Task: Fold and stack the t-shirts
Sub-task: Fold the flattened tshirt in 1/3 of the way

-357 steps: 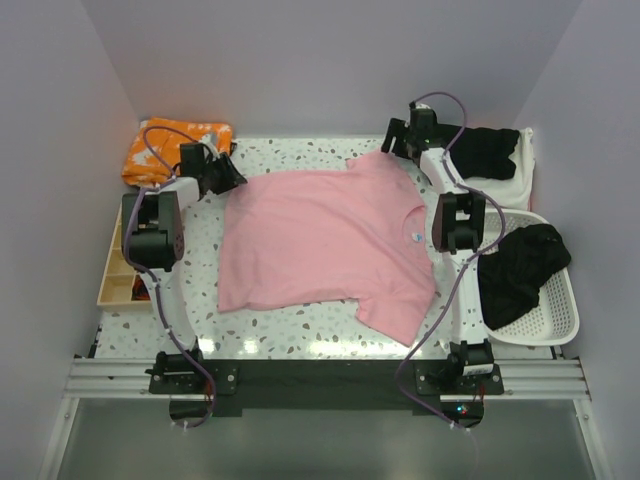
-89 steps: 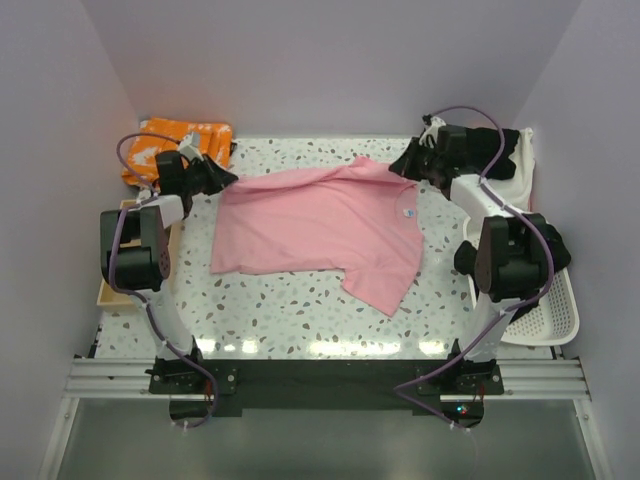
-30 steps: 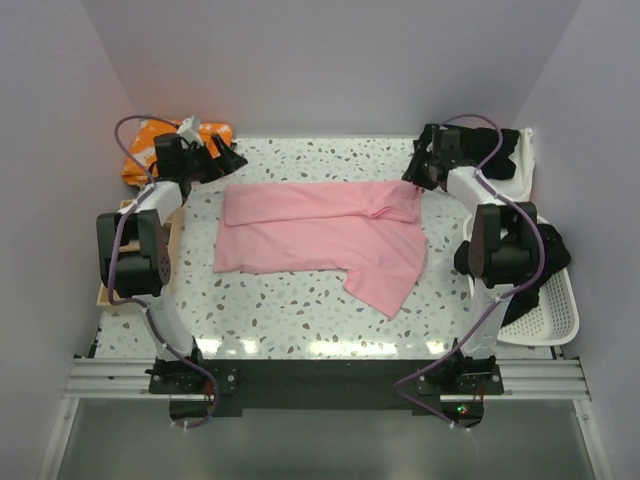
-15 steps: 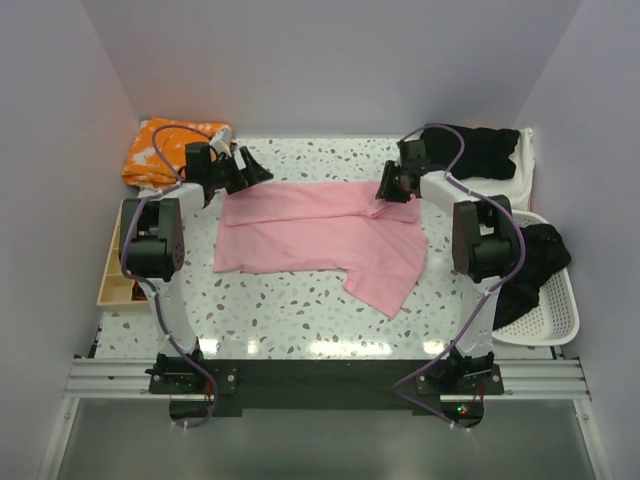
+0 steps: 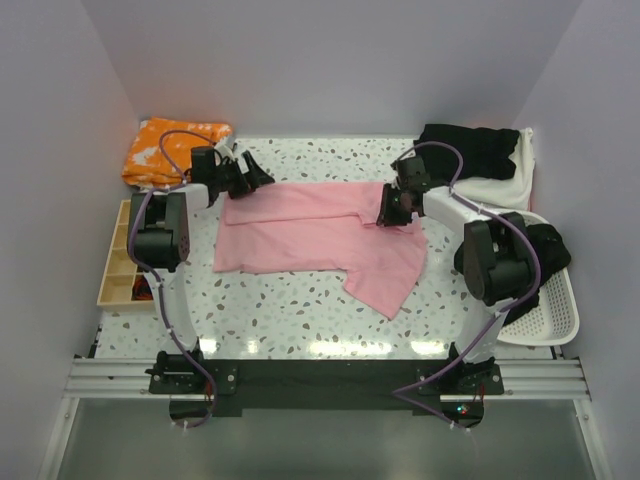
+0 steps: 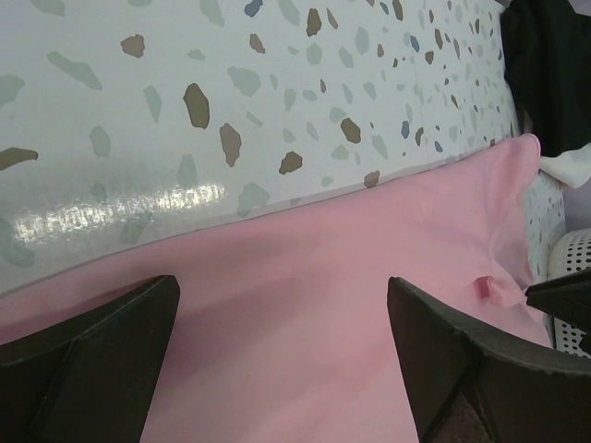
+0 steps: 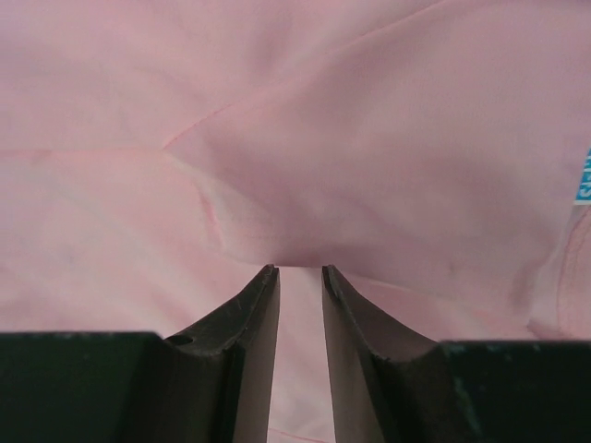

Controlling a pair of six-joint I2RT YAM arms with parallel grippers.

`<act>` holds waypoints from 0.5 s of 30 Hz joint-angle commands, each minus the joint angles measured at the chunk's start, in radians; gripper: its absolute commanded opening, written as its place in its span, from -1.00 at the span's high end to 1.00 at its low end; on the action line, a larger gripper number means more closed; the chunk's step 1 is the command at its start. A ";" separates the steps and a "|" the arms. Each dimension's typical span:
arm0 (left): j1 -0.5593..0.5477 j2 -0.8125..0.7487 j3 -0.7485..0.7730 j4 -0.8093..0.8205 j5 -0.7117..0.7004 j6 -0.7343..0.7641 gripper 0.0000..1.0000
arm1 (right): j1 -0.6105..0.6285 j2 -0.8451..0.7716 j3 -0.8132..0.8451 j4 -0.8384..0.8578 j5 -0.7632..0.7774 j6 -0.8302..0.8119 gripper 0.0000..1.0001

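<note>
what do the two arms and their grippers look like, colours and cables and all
The left arm and right arm have white links and chunky black joint housings, mounted on a silver rail. A purple cable loops along each. The left gripper and right gripper have matte black wedge-shaped fingers tapering to the tips. No markings are legible.

Pale lilac walls [image 5: 330, 60] enclose the speckled terrazzo table [image 5: 300, 310] on three sides; light glares along its near edge.

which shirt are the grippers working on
The light pink t-shirt, with the left gripper and right gripper at its far side; the black shirts lie apart at right.
</note>
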 commanded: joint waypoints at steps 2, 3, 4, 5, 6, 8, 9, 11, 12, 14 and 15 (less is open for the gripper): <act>0.003 0.005 0.041 0.000 -0.002 0.018 -1.00 | 0.023 -0.055 -0.040 -0.072 -0.069 -0.020 0.44; 0.004 -0.002 0.038 -0.002 -0.003 0.022 -1.00 | 0.025 -0.061 -0.044 -0.067 -0.055 -0.018 0.44; 0.003 -0.009 0.029 -0.002 -0.014 0.027 -1.00 | 0.025 -0.069 -0.050 -0.061 -0.045 -0.015 0.45; 0.003 -0.029 0.026 -0.005 -0.022 0.030 -1.00 | 0.025 -0.093 -0.051 -0.041 -0.037 -0.015 0.45; 0.003 -0.040 0.024 -0.006 -0.028 0.044 -1.00 | 0.023 -0.102 -0.051 -0.027 -0.031 -0.015 0.44; 0.003 -0.072 0.023 -0.019 -0.054 0.062 -1.00 | 0.023 -0.112 -0.028 -0.009 0.006 -0.012 0.41; 0.004 -0.078 0.026 -0.023 -0.063 0.081 -1.00 | 0.022 -0.104 -0.012 -0.004 0.018 -0.012 0.37; 0.004 -0.075 0.050 -0.045 -0.081 0.093 -1.00 | 0.020 -0.077 0.054 0.003 0.037 -0.018 0.37; 0.003 -0.071 0.061 -0.049 -0.078 0.098 -1.00 | 0.019 -0.039 0.109 0.005 0.035 -0.023 0.37; 0.004 -0.057 0.089 -0.063 -0.074 0.104 -1.00 | 0.017 0.003 0.163 0.019 0.044 -0.027 0.37; 0.003 -0.054 0.093 -0.063 -0.078 0.104 -1.00 | 0.014 0.059 0.223 0.017 0.040 -0.026 0.37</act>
